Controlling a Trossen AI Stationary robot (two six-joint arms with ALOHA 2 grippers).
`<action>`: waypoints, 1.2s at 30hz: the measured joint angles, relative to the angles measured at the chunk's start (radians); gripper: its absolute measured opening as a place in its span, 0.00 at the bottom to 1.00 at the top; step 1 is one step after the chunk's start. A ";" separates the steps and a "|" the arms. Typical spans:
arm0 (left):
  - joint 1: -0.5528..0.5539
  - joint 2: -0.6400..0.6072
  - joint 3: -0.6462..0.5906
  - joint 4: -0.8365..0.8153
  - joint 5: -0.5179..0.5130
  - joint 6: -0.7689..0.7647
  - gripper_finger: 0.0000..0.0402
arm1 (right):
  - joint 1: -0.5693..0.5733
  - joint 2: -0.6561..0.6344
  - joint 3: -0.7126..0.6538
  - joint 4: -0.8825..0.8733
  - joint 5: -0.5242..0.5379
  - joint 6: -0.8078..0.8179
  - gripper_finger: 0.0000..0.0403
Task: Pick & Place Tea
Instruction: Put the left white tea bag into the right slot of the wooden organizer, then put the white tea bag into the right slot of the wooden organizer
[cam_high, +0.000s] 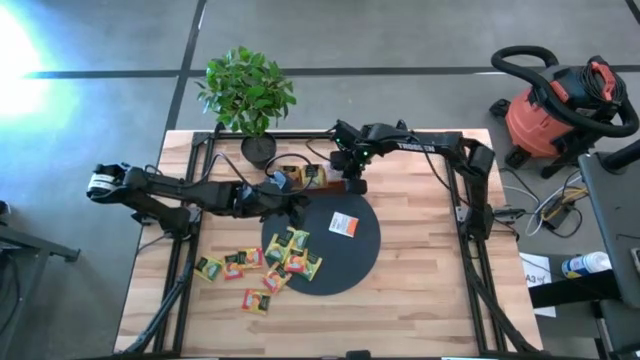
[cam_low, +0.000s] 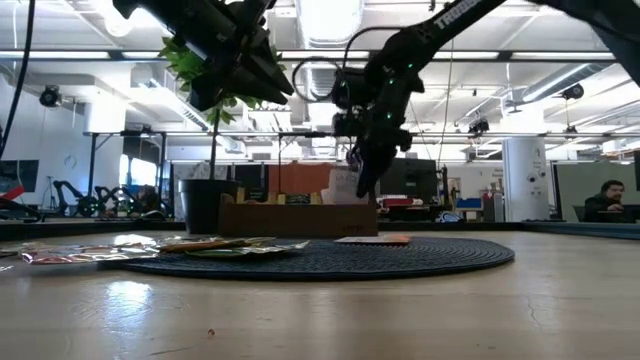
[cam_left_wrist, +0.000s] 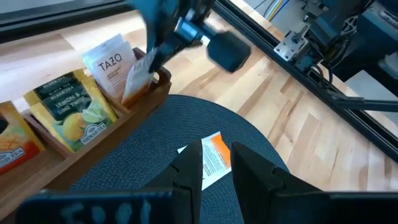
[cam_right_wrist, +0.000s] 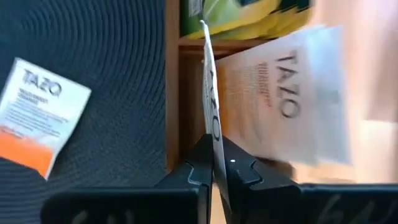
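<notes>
The right gripper (cam_right_wrist: 214, 165) is pinched tight on the edge of a white Tazo tea sachet (cam_right_wrist: 210, 93), held upright over the end compartment of the wooden tray (cam_left_wrist: 134, 109) near the table's far edge, beside another white sachet (cam_right_wrist: 292, 99) already standing there. The left gripper (cam_left_wrist: 216, 168) hovers partly parted and empty over the black mat (cam_high: 355, 255), to the left of a white-and-orange sachet (cam_high: 344, 225). Loose sachets (cam_high: 265, 265) lie by the mat's left rim. The paper looks light, thin and bendable; an edge pinch suits it best.
</notes>
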 joint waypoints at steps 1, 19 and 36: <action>0.000 0.000 0.000 0.000 0.000 0.000 0.14 | 0.000 0.015 0.009 -0.006 0.000 -0.002 0.02; 0.000 0.000 0.002 0.005 0.003 -0.003 0.14 | -0.002 0.050 0.107 -0.003 0.010 0.089 0.20; 0.001 0.000 0.001 0.003 0.003 0.002 0.14 | -0.005 -0.093 0.094 0.010 0.012 0.135 0.41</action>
